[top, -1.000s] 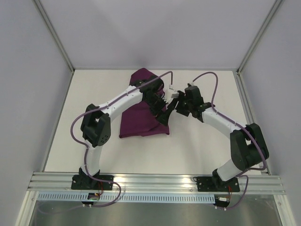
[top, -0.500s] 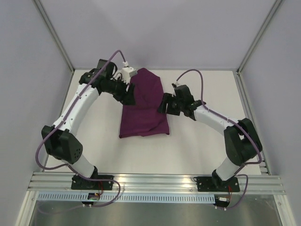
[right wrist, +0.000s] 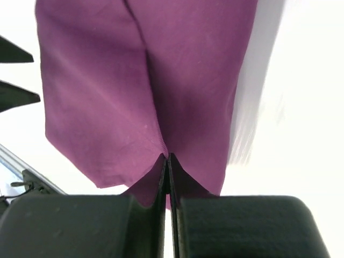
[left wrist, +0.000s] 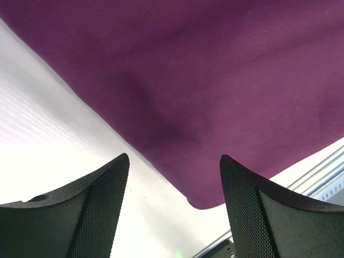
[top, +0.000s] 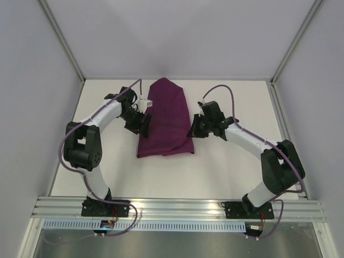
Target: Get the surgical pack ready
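The surgical pack shows as a deep-purple cloth, folded into a long bundle in the middle of the white table; whatever is inside it is hidden. My left gripper hovers open at the cloth's left edge. In the left wrist view the cloth and its near corner lie ahead of the left gripper, with nothing between its fingers. My right gripper is at the cloth's right edge. In the right wrist view the right gripper is shut on a puckered fold of the cloth.
The white table is walled in on three sides by pale panels with metal corner posts. An aluminium rail runs along the near edge under the arm bases. The left gripper's fingertips show at the left in the right wrist view.
The left arm swung off the cloth to the far left, then came down beside its left edge. The right gripper slid nearer along the right edge and shut on the cloth.
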{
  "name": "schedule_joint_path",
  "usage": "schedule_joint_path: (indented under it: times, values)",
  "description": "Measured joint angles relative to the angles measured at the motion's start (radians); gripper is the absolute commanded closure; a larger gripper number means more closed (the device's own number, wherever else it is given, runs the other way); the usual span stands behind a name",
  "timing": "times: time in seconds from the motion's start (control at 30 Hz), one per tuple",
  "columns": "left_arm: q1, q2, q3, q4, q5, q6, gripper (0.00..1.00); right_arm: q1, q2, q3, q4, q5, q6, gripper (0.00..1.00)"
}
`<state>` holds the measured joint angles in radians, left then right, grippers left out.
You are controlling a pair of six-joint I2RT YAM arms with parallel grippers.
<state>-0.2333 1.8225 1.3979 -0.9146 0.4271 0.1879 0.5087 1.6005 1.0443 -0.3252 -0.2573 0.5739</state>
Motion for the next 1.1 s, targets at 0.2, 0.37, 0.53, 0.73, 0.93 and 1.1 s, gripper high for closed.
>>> schedule_joint_path:
  times: [0.2, 0.37, 0.53, 0.73, 0.93, 1.1]
  values:
    - [0.0, 0.0, 0.0, 0.01, -0.002, 0.0, 0.22, -0.01, -0.023, 0.0, -0.065, -0.016, -0.014, 0.94]
    - [0.011, 0.0, 0.0, 0.011, 0.008, 0.002, 0.22, -0.066, 0.049, 0.012, -0.126, -0.036, -0.048, 0.44]
    - [0.057, 0.0, 0.021, -0.003, 0.032, 0.002, 0.21, -0.082, 0.058, 0.1, -0.214, -0.005, -0.098, 0.36]
    - [0.092, 0.006, 0.094, 0.001, 0.056, -0.011, 0.22, -0.118, 0.061, 0.21, -0.19, -0.01, -0.128, 0.35]
    - [0.089, 0.119, 0.136, 0.026, 0.114, -0.043, 0.27, -0.126, 0.238, 0.292, -0.111, -0.08, -0.138, 0.46]
    - [0.081, 0.17, 0.086, 0.034, 0.116, -0.051, 0.38, -0.121, 0.294, 0.213, -0.052, -0.161, -0.127, 0.8]
